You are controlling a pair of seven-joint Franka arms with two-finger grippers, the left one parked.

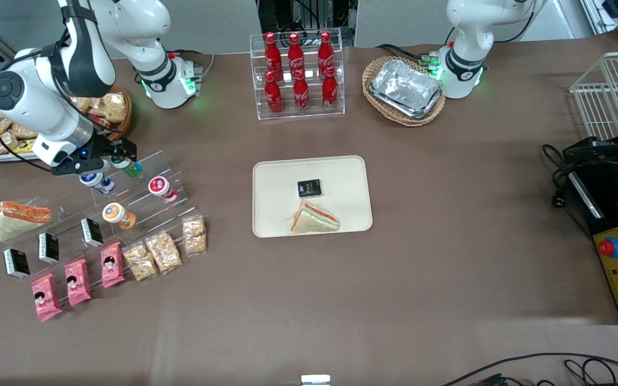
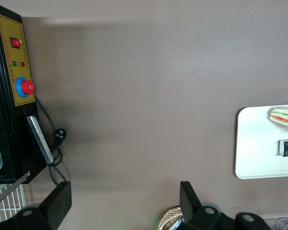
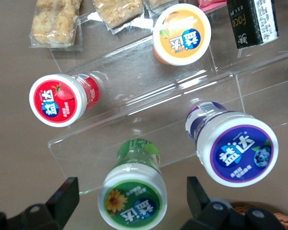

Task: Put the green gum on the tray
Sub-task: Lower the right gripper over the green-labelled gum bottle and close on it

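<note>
My pincer (image 1: pixel 117 157) hangs spread open over the green gum (image 1: pixel 128 166) on the top step of the clear acrylic stand (image 1: pixel 142 198).

From my wrist, I see my two fingers (image 3: pixel 62 199) apart on either side of the green gum (image 3: pixel 133 193), not touching it; its white lid with the green print faces up at me. The blue gum (image 3: pixel 233 146) stands just beside it on the same step; the red gum (image 3: pixel 62 99) and orange gum (image 3: pixel 181 33) sit on the lower steps, nearer the front camera. The tray (image 1: pixel 341 171) lies well apart from my pincer, in the middle of the brown table (image 1: pixel 448 241), carrying a wrapped sandwich (image 1: pixel 313 219) and a small black packet (image 1: pixel 309 188).
</note>
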